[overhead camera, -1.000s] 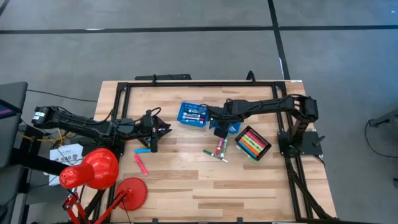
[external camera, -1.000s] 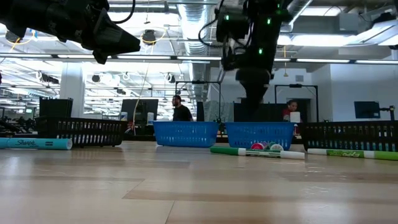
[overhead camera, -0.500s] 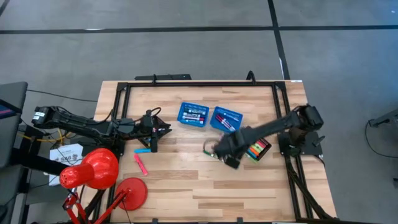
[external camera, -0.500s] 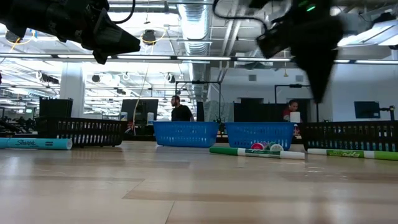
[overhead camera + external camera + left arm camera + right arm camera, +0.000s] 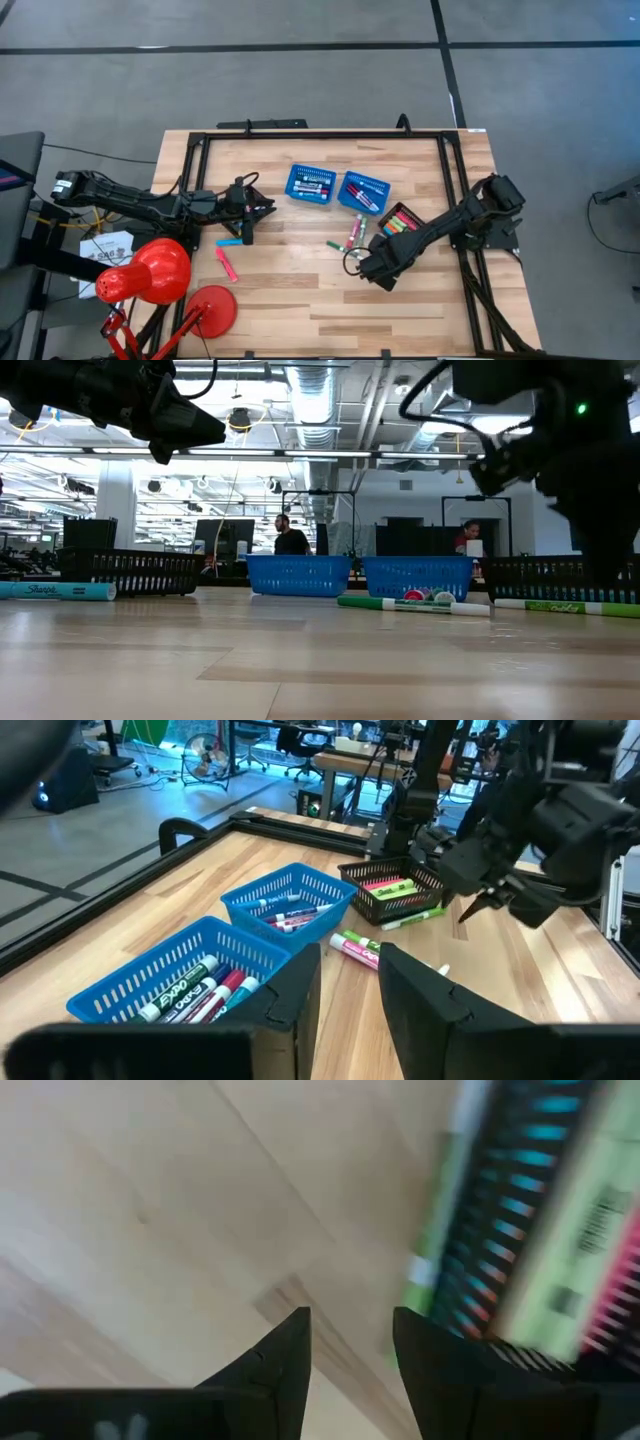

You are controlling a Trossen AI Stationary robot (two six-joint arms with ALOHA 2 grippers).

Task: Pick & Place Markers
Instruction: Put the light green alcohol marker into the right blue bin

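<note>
Loose markers (image 5: pixel 350 236) lie flat on the wooden table between two blue baskets (image 5: pixel 311 185) (image 5: pixel 364 192) and a black tray (image 5: pixel 402 222), all holding more markers. A blue marker (image 5: pixel 230 242) and a pink one (image 5: pixel 227 264) lie at the left. My right gripper (image 5: pixel 364 264) hangs open over bare wood just near of the loose markers, pointing down, with nothing between its fingers (image 5: pixel 352 1320). My left gripper (image 5: pixel 248 216) waits open at the left, held nearly level above the table (image 5: pixel 348 975).
A red lamp (image 5: pixel 150 272) and its round base (image 5: pixel 212 308) stand at the near left corner. A black frame (image 5: pixel 320 135) runs around the table's far and side edges. Bare wood stretches along the near edge. People show in the room behind the table.
My right gripper has swung from above the right blue basket toward the table's near edge, past the loose markers, sinking a little and rolling its wrist. The right basket, covered by the arm before, now shows.
</note>
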